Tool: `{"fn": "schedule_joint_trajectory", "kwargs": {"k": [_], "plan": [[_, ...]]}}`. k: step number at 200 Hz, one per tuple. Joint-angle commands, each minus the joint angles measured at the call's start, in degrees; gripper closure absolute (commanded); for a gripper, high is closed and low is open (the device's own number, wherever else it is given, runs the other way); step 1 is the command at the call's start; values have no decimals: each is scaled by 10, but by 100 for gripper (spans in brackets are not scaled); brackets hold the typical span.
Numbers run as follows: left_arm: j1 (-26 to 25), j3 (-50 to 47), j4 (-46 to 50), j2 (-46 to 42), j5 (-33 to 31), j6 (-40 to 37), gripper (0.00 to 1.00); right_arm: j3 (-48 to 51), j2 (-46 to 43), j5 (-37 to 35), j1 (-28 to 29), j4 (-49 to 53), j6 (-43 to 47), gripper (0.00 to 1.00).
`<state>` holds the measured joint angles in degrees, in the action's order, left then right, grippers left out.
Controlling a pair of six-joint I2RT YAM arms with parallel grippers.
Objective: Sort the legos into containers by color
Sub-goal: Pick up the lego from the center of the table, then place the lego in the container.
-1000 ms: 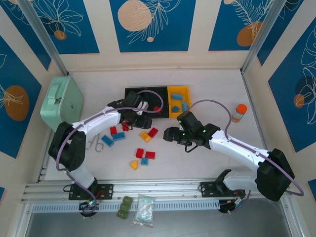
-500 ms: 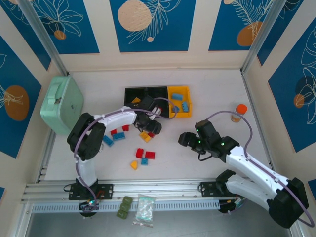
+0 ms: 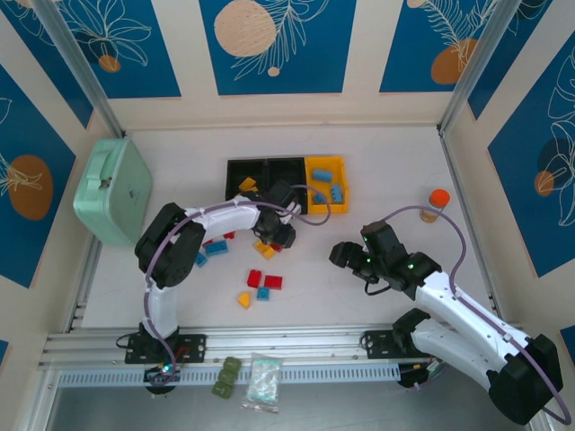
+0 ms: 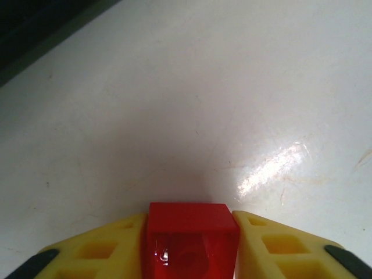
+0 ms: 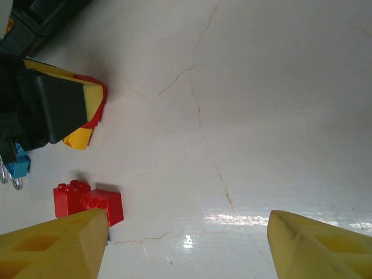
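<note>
**First speaker:** What lies nearest the arms?

**Second speaker:** Loose legos [image 3: 263, 285] on the white desk [image 3: 386, 180]: a yellow piece, a blue one, and two red ones touching.

**First speaker:** And the claws?

**Second speaker:** The right claw [image 5: 186, 232] is spread wide and holds nothing. The left claw [image 4: 190, 256] is clamped on a red brick [image 4: 192, 218], squarely between its yellow fingers, near the containers [image 3: 269, 164]. Whether the brick is off the desk cannot be told.

**First speaker:** How should this step go?

**Second speaker:** Probably by lifting straight up, clear of neighbouring bricks. The yellow bin [image 3: 325, 161] holds blue bricks and the left black bin [image 3: 235, 172] a yellow one. Red likely belongs in the middle bin, released low.
</note>
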<state>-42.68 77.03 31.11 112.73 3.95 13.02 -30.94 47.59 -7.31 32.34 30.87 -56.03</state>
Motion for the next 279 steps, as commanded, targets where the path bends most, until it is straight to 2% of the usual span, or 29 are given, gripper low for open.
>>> {"fn": "schedule_joint_trajectory", "kwargs": {"k": [1, 62, 113, 160, 217, 279], "plan": [[-3, 22, 19, -7, -10, -7, 68, 11, 2, 16, -1, -6, -8, 27], [12, 87, 41, -24, 24, 5, 69, -3, 10, 25, 30, -52, 10, 27], [43, 187, 78, 1, 18, 19, 69, -51, 75, 30, 40, -92, 35, 27], [77, 325, 133, 75, -13, 43, 69, -68, 105, 27, 51, -107, 35, 28], [96, 475, 192, 184, -41, 54, 67, -37, 59, 5, 55, -81, 15, 28], [96, 520, 194, 247, -37, 78, 65, -26, 28, -3, 45, -62, 11, 28]]}}
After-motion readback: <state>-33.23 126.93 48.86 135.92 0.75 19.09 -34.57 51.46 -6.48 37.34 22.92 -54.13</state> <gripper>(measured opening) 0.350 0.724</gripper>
